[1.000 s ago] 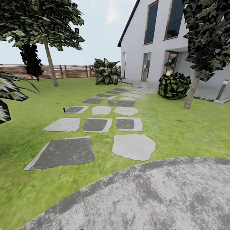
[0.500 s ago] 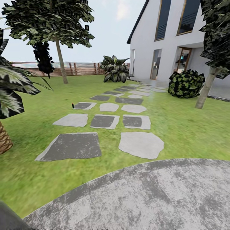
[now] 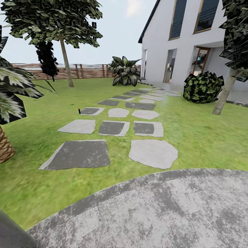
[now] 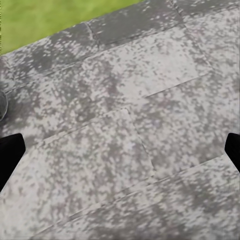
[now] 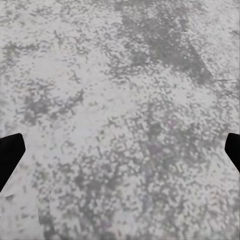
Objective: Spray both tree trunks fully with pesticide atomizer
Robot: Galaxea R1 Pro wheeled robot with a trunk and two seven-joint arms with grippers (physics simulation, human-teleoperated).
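Note:
The pesticide atomizer (image 3: 79,111) is a tiny black bottle standing on the grass floor (image 3: 41,113), beside the left edge of a dark stepping stone, well ahead of me. One tree trunk (image 3: 65,60) rises at the far left near the fence. The other tree trunk (image 3: 224,92) leans at the right by the house. My left gripper (image 4: 120,152) hangs open over grey speckled paving, with nothing between its fingers. Over the same paving, my right gripper (image 5: 120,150) is open and holds nothing.
A round grey paved pad (image 3: 155,210) lies under me. Stepping stones (image 3: 113,128) lead to the white house (image 3: 186,38). A palm-like plant (image 3: 7,103) stands close on the left, a round bush (image 3: 203,88) at the right, and a slat fence (image 3: 86,71) behind.
The head view has turned left, so the whole scene has shifted right. The palm's scaly trunk has come into view at the left. Nothing in the garden has moved.

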